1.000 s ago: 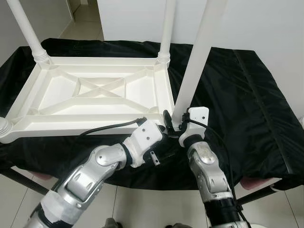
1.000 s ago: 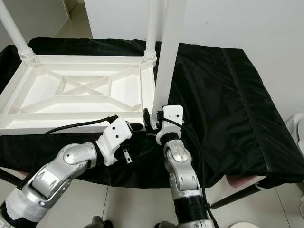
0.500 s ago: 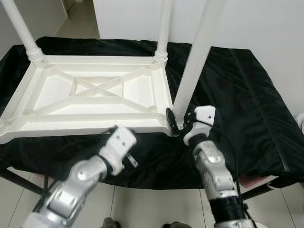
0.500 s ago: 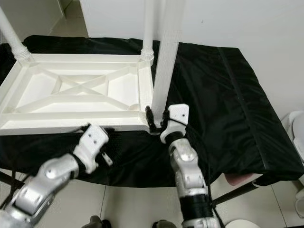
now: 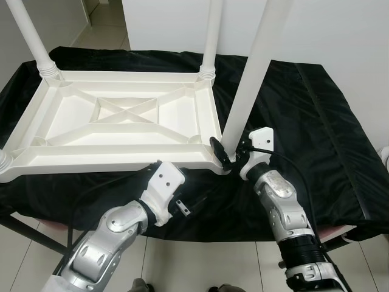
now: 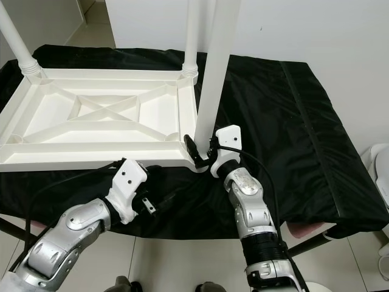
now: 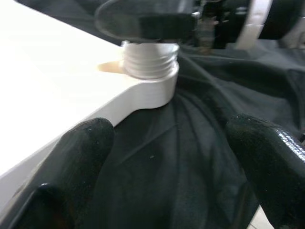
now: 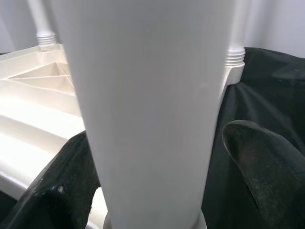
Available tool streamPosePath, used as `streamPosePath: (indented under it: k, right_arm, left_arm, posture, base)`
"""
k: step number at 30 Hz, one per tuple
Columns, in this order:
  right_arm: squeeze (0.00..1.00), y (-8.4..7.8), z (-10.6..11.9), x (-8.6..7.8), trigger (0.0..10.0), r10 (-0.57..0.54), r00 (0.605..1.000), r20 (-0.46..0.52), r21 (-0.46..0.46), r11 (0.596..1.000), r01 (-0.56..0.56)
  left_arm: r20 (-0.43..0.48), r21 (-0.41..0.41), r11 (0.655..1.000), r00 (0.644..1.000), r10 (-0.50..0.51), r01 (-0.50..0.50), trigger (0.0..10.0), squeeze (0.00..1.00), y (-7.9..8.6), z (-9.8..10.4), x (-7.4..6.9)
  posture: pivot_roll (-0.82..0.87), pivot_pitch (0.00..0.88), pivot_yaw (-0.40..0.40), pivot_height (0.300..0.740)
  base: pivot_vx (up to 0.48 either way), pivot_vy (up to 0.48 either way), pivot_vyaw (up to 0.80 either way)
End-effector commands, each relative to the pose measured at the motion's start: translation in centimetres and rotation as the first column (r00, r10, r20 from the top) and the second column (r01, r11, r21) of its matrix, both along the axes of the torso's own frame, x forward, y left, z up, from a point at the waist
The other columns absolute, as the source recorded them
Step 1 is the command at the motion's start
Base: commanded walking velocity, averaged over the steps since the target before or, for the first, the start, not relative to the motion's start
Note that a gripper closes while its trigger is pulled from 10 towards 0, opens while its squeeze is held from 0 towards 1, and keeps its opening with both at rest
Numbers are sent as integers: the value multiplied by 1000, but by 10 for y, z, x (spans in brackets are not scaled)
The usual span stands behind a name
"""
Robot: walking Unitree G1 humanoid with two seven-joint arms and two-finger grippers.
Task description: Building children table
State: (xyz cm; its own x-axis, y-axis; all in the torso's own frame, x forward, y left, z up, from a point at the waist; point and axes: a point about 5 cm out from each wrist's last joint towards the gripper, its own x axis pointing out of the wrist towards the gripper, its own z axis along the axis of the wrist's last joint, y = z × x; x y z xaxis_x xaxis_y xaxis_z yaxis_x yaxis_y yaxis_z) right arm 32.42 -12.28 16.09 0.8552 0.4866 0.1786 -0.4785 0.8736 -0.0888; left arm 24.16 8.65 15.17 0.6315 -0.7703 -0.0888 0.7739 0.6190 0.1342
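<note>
In the left eye view, a white plastic children's table top (image 5: 121, 121) lies upside down on a black cloth-covered work surface (image 5: 316, 121), its ribbed underside facing up. Two white round legs stand at the far corners, a far left leg (image 5: 30, 36) and a far right leg (image 5: 211, 36). At the near right corner a third white plastic leg (image 5: 252, 73) rises, leaning slightly. The right gripper (image 5: 226, 155) sits at the base of this near right leg, one black finger (image 5: 219, 151) lying against the corner socket. The left gripper (image 5: 179, 205) hangs below the table's near edge, in front of the draped cloth, touching nothing.

The right eye view repeats the scene, and a white object (image 6: 380, 161) stands beside the cloth at the right edge.

In the left wrist view, the left gripper's two black fingers (image 7: 81, 157) are spread wide with only cloth between them. Ahead sits the ribbed white corner socket (image 7: 150, 62) of the table.

In the right wrist view, the right gripper's fingers (image 8: 257, 157) stand on either side of the near right leg's thick white shaft. Whether they press on it cannot be told.
</note>
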Motion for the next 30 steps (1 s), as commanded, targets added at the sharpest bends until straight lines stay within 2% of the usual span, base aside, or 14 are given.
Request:
streamPosePath:
  k: [1, 9, 10, 11, 12, 13, 21, 22, 23, 30]
  right_arm:
    - [0, 1, -3, 0, 10000, 70, 998, -3, -33, 997, -70]
    - [0, -5, -7, 0, 10000, 214, 976, -41, -81, 973, -217]
    - [0, -7, -9, 1, 8627, 221, 974, -46, -95, 970, -224]
    - [0, -7, -9, 1, 8627, 221, 974, -46, -95, 970, -224]
    - [0, -10, -11, 2, 6157, 219, 974, -51, -112, 968, -223]
    - [0, -13, -13, 3, 0, 213, 975, -56, -129, 967, -219]
    - [0, -20, -18, 4, 0, 198, 977, -78, -107, 973, -206]
    - [0, -20, -19, 4, 1529, 196, 977, -80, -100, 974, -203]
    - [0, -21, -19, 5, 10000, 185, 979, -85, -93, 977, -193]
    - [0, -20, -17, 4, 10000, 170, 981, -91, -43, 984, -174]
  left_arm:
    - [21, 5, 1000, 1000, -10, 10, 10000, 0, -2, 4, -1]
    - [28, 20, 1000, 999, -15, 14, 10000, 0, -4, 5, -2]
    - [30, 22, 1000, 999, -17, 16, 10000, 0, -5, 6, -3]
    - [30, 22, 1000, 999, -17, 16, 10000, 0, -5, 6, -3]
    - [29, 20, 1000, 999, -19, 18, 10000, 0, -6, 6, -4]
    - [29, 19, 1000, 999, -19, 18, 10000, 0, -6, 6, -4]
    - [34, 21, 1000, 999, -9, 9, 10000, 0, -3, 8, -4]
    - [34, 23, 1000, 999, -10, 9, 10000, 0, -3, 8, -5]
    - [34, 25, 1000, 999, -10, 9, 10000, 0, -3, 8, -5]
    - [32, 22, 1000, 999, -11, 10, 10000, 0, -5, 8, -4]
  posture:
    - [-106, 104, 10, 740]
    - [-98, 114, 17, 740]
    - [-97, 117, 19, 740]
    - [-97, 117, 19, 740]
    - [-97, 115, 22, 740]
    - [-87, 113, 16, 740]
    - [-87, 121, 19, 740]
    - [-87, 121, 19, 740]
    - [-90, 117, 22, 740]
    - [-96, 126, 21, 740]
  base:
    - [0, 0, 0]
    - [0, 0, 0]
    - [0, 0, 0]
    - [0, 0, 0]
    - [0, 0, 0]
    - [0, 0, 0]
    - [0, 0, 0]
    - [0, 0, 0]
    - [0, 0, 0]
    - [0, 0, 0]
